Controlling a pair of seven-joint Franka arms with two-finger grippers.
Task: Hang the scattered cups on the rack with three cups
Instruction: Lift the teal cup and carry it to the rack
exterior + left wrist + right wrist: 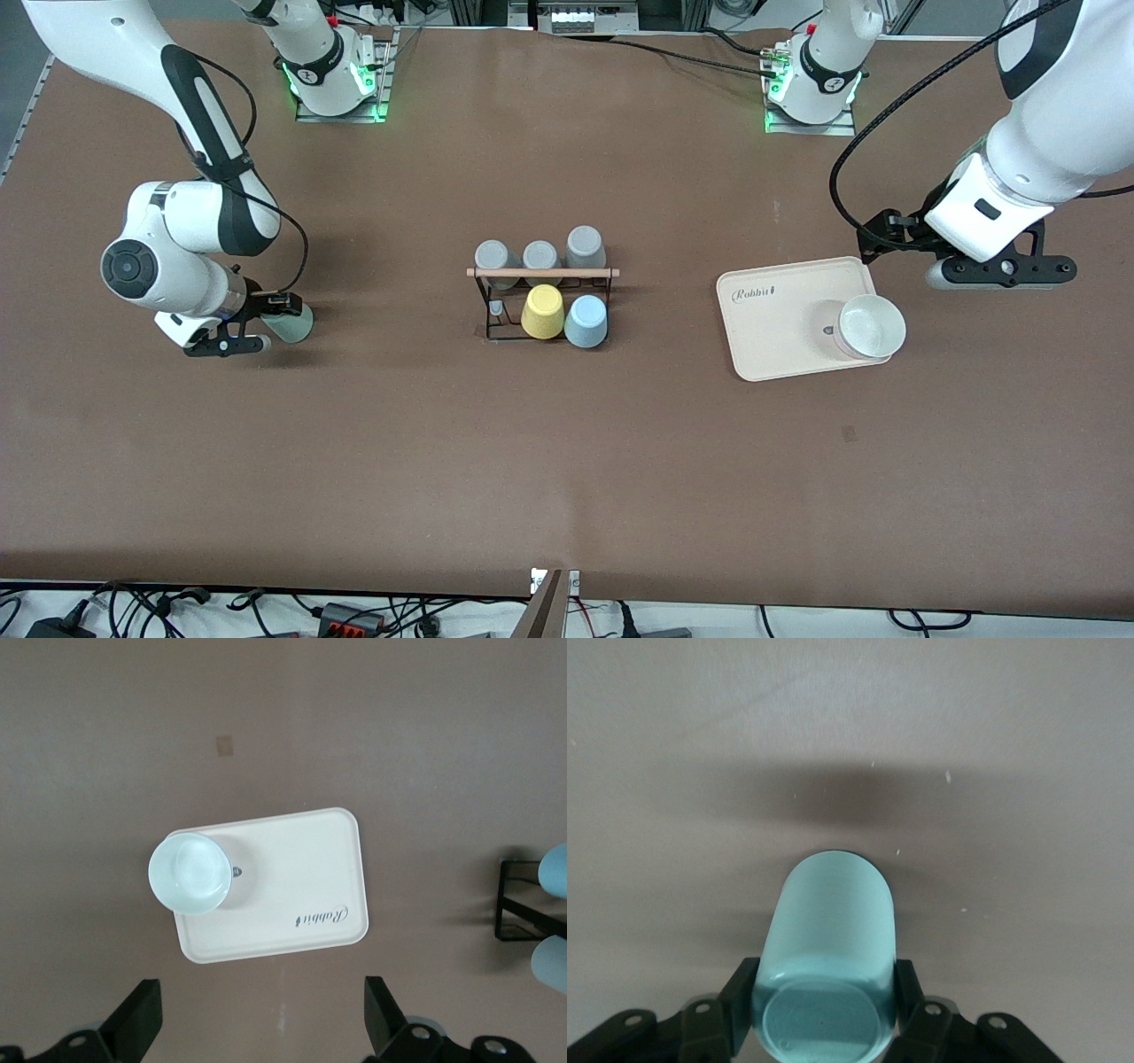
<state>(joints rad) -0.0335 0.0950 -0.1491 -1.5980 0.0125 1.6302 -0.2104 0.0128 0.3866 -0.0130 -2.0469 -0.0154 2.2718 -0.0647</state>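
Jaws of the right gripper [824,1014] clamp the green cup [828,966] sideways at frame left for hanging; left gripper's [261,1028] jaws wait apart over the tray [292,895].

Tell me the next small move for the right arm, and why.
Probably lift the sage green cup straight up: the right gripper has its fingers against both sides of it, and the rack still shows a free peg. The left gripper waits open over the tray.

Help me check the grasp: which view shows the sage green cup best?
The right wrist view: the sage green cup fills it, base toward the camera, clamped between the right gripper fingers. The front view shows only part of it, toward the right arm's end of the table. The left wrist view misses it.
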